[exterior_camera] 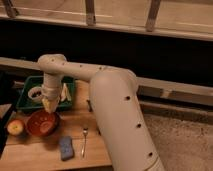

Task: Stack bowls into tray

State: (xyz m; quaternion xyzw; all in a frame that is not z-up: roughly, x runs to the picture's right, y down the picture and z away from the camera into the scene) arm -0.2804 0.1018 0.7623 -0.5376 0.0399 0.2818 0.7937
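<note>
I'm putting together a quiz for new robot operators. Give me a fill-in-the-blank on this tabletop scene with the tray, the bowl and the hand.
1. The white cup stands inside the dark ____ tray.
2. The hand hangs at the far rim of the orange-brown bowl, which is not yet in the ____.
3. The fork lies right of the ____ sponge.

Missing words: green; tray; blue.
</note>
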